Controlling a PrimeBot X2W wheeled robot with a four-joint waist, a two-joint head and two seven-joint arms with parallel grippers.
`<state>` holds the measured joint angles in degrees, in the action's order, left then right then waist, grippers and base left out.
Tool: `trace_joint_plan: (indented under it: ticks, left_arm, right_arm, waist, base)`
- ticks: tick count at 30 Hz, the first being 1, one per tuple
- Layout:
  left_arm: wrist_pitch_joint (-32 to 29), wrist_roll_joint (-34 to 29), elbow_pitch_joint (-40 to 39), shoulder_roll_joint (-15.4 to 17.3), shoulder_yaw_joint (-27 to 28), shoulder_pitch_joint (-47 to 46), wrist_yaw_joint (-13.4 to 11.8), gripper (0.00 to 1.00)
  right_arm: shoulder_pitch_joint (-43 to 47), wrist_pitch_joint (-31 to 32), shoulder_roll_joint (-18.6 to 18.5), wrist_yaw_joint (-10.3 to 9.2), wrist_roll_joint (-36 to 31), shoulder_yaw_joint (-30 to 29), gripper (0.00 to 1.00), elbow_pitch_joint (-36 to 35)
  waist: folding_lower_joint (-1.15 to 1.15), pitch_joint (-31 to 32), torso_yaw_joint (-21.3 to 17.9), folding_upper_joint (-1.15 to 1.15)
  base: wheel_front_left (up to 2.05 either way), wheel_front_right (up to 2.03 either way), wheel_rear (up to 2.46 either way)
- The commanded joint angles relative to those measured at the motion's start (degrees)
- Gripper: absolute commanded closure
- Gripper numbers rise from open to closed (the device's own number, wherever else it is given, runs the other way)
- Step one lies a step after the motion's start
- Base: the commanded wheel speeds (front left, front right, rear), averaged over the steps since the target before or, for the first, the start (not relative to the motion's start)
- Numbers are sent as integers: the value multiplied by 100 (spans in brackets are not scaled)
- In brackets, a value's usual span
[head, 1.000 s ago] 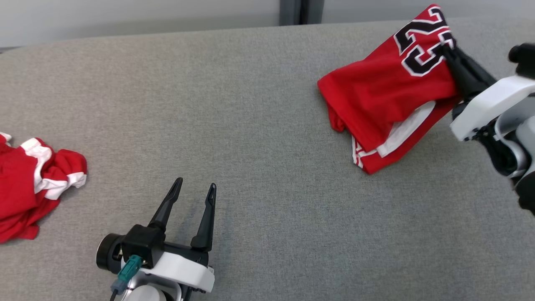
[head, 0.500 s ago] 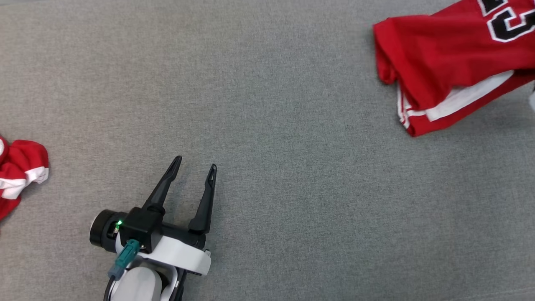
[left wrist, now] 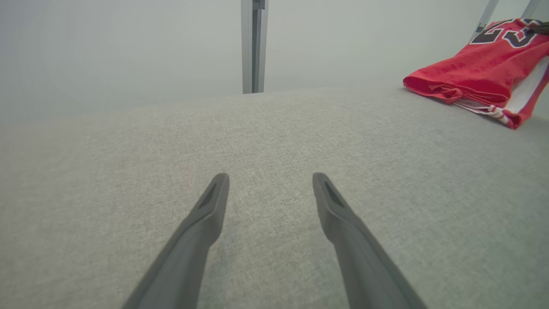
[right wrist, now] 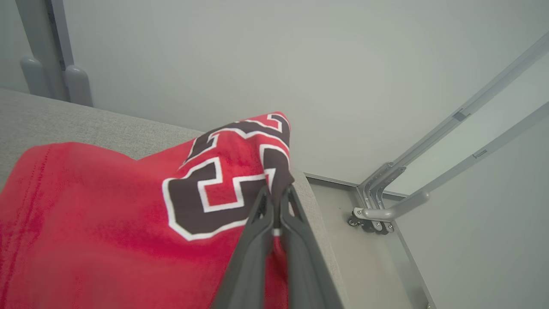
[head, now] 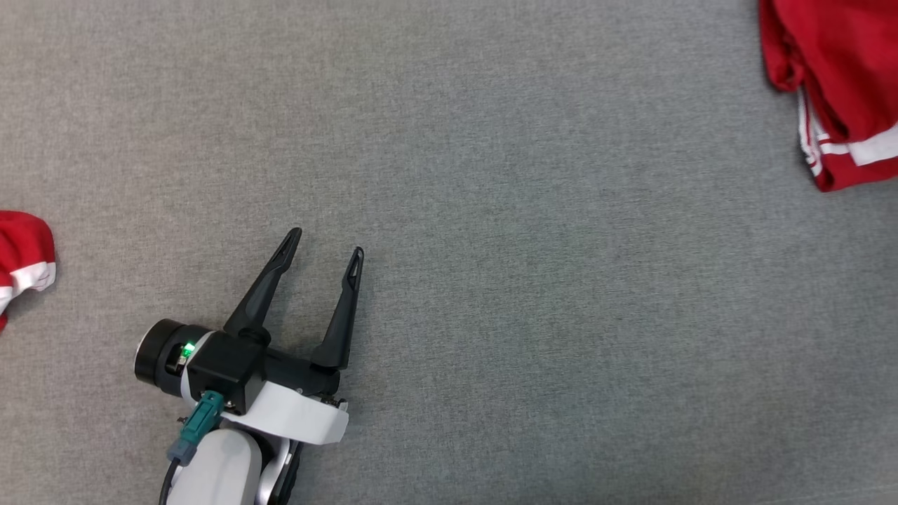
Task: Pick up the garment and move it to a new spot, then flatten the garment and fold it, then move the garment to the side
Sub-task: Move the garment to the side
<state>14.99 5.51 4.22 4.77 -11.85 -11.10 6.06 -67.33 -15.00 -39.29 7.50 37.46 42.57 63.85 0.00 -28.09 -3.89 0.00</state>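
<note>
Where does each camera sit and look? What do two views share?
Head view: on the head, facing down at the grey surface; left gripper open, lower left.
Left wrist view: on the left wrist, facing along that gripper towards the red jersey.
Right wrist view: on the right wrist, facing the jersey; right gripper shut on it.
Both wrist views show the jersey.

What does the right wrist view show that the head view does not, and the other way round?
Right wrist view adds: the right gripper shut on a corner of the folded red jersey, beside its dark number, and a grey metal frame at the right. Head view adds: the left gripper, open and holding nothing, and a crumpled red garment at the left edge. Shared: the folded red jersey and the grey cloth surface.
</note>
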Motion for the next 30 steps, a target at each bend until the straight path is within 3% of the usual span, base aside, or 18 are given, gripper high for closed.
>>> trace_joint_plan:
  ticks: [1, 14, 15, 16, 19, 24, 30]
  left_arm:
    - [18, -39, -33, 49, 6, -103, 22, 0]
    - [17, -62, -90, 89, -41, -159, 43, 0]
    - [17, -60, -87, 88, -42, -177, 45, 0]
    - [17, -56, -80, 83, -45, -205, 45, 0]
    - [17, -45, -69, 71, -42, -231, 38, 0]
    - [17, 5, 1, 27, -44, -199, 25, 0]
    - [18, 84, 61, -40, -23, -50, -25, 0]
  right_arm:
    - [-17, -28, -31, -1, -262, -168, 100, 93]
    - [117, -19, -10, -1, -2033, -1643, 100, 738]
    - [94, -19, -38, -2, -2174, -1787, 89, 771]
    - [38, -20, -83, -2, -2491, -2144, 0, 797]
    - [41, -21, -71, -2, -2849, -2548, 0, 624]
    - [449, -20, 356, -2, -3861, -3600, 0, 27]
    - [870, -20, 1432, -1, -4887, -4491, 0, -814]
  waist:
    - [0, -83, 61, 0]
    - [0, -290, 281, 0]
    - [0, -300, 293, 0]
    - [0, -304, 314, 0]
    - [0, -286, 326, 0]
    - [0, -100, 335, 0]
    - [0, 238, 346, 0]
  base:
    - [0, 0, 0]
    - [0, 0, 0]
    - [0, 0, 0]
    - [0, 0, 0]
    - [0, 0, 0]
    - [0, 0, 0]
    - [0, 0, 0]
